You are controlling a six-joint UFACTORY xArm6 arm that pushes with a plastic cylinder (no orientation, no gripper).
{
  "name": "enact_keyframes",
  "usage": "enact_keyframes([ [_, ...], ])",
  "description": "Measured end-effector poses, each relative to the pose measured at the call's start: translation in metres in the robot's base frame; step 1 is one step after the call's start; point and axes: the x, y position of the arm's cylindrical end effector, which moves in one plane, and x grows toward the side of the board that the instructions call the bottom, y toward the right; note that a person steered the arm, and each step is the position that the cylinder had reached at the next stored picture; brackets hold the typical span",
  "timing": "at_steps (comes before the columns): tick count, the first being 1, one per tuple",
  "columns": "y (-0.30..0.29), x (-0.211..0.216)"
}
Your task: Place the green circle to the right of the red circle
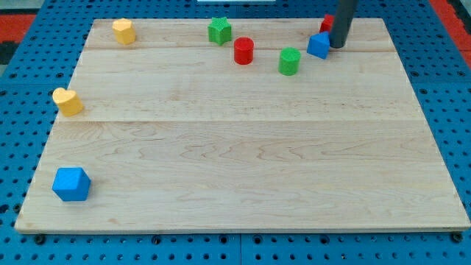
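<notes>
The green circle [289, 61] stands on the wooden board [243, 147] near the view's top, just right of and slightly below the red circle [243, 51], with a small gap between them. My tip [337, 46] is at the view's top right, touching or almost touching the right side of a blue block [318, 46]. The tip is well to the right of the green circle.
A red block [326, 23] sits partly hidden behind the rod. A green star-like block [219, 30] is left of the red circle. Yellow blocks sit at the top left [124, 31] and left edge [68, 101]. A blue block [71, 184] sits at bottom left.
</notes>
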Motion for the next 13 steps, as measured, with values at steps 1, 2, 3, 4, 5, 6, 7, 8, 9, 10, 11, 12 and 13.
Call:
enact_keyframes([
  [1,-0.021,0.000],
  [2,-0.012,0.011],
  [3,0.016,0.026],
  [4,0.022,0.029],
  [5,0.022,0.029],
  [6,0.022,0.029],
  [7,0.018,0.029],
  [8,-0.009,0.029],
  [9,-0.010,0.029],
  [10,-0.018,0.037],
  [11,-0.020,0.057],
  [12,-0.054,0.064],
  [13,-0.094,0.047],
])
